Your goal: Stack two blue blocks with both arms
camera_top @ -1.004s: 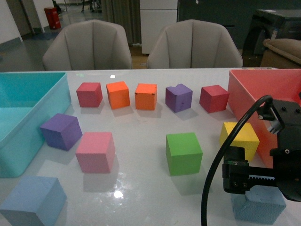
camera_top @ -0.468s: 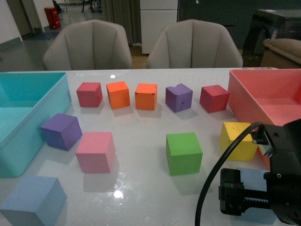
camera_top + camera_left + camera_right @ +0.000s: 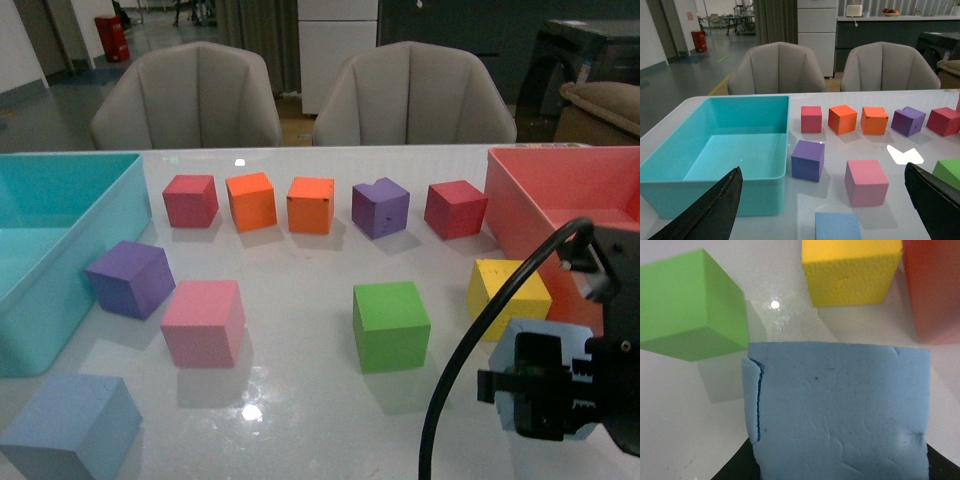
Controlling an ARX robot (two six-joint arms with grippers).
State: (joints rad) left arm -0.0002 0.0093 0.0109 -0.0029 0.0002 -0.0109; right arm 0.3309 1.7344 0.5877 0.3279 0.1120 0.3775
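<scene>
My right gripper (image 3: 550,395) at the front right is shut on a pale blue block (image 3: 545,338) and holds it just above the table. In the right wrist view that block (image 3: 840,410) fills the space between the jaws of the gripper (image 3: 840,467). The second blue block (image 3: 65,425) sits on the table at the front left. It also shows in the left wrist view (image 3: 837,226), just below my open, empty left gripper (image 3: 822,172), whose black fingers (image 3: 715,207) stand wide apart. The left arm is out of the front view.
A teal bin (image 3: 95,235) stands at the left and a red bin (image 3: 520,200) at the right. A green cube (image 3: 390,325) and a yellow cube (image 3: 505,290) lie close to the held block. Pink (image 3: 203,322) and purple (image 3: 130,278) cubes lie near the other blue block. Several cubes line the back.
My right gripper dropped over the blue block, shut on it and has now lifted it off the table. The other block and cubes have not moved.
</scene>
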